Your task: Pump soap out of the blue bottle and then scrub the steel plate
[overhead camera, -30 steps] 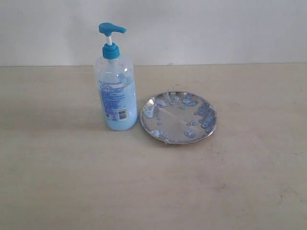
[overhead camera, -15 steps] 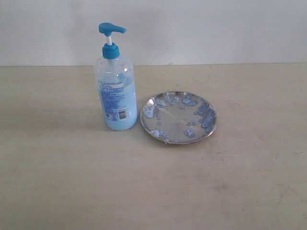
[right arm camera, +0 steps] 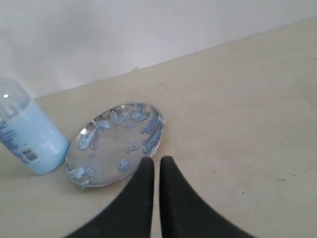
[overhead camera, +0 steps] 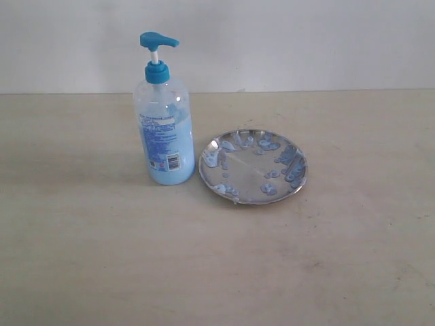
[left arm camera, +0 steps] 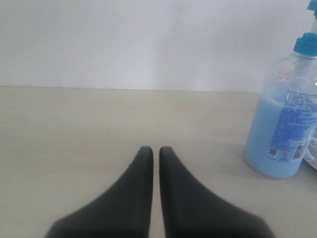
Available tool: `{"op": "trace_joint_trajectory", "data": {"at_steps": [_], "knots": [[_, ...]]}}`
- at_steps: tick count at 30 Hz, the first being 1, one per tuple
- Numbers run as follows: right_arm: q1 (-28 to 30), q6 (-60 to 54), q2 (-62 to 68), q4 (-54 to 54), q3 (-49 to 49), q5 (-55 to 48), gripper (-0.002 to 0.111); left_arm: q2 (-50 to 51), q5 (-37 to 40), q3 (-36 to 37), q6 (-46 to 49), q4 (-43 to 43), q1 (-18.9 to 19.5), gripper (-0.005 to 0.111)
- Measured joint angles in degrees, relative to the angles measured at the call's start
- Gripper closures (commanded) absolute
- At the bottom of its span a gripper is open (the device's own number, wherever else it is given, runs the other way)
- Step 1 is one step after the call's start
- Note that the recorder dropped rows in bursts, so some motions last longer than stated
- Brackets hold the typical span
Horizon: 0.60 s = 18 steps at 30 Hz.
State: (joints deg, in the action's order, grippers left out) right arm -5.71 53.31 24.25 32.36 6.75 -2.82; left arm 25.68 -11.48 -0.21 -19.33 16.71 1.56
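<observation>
The blue bottle [overhead camera: 164, 129] stands upright on the table, its blue pump top up and light blue soap [overhead camera: 170, 173] filling its lower part. Just right of it lies the steel plate [overhead camera: 253, 166], dotted with pale blue soap blobs. Neither arm shows in the exterior view. My left gripper [left arm camera: 152, 151] is shut and empty, high over bare table, with the bottle [left arm camera: 283, 129] off to one side ahead. My right gripper [right arm camera: 157, 161] is shut and empty too, its tips near the plate's [right arm camera: 114, 144] rim; the bottle [right arm camera: 29, 139] stands beside the plate.
A pale wall [overhead camera: 272, 41] runs along the back edge of the light wooden table [overhead camera: 204, 265].
</observation>
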Motion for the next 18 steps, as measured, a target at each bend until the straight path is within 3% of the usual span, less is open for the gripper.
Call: {"op": "trace_joint_trajectory", "data": {"at_steps": [3, 6, 10, 15, 18], "knots": [[0.48, -27.82, -2.37, -22.90, -0.01, -0.57, 0.109, 0.00, -0.10, 0.00, 0.00, 0.00, 0.00, 0.103], [2.21, -42.01, -4.52, -29.52, -2.98, 4.00, 0.109, 0.00, -0.10, 0.00, 0.00, 0.00, 0.00, 0.103], [5.95, -47.45, -9.29, -31.70, -6.23, 4.71, 0.109, 0.00, -0.10, 0.00, 0.00, 0.00, 0.00, 0.103], [10.38, -48.09, -18.51, -31.44, -6.51, -10.17, 0.108, 0.00, -0.23, 0.00, 0.00, 0.00, 0.00, 0.103], [11.63, -47.62, -23.33, -28.15, -6.78, -14.08, 0.108, 0.00, -0.39, 0.00, 0.00, 0.00, 0.00, 0.103]]}}
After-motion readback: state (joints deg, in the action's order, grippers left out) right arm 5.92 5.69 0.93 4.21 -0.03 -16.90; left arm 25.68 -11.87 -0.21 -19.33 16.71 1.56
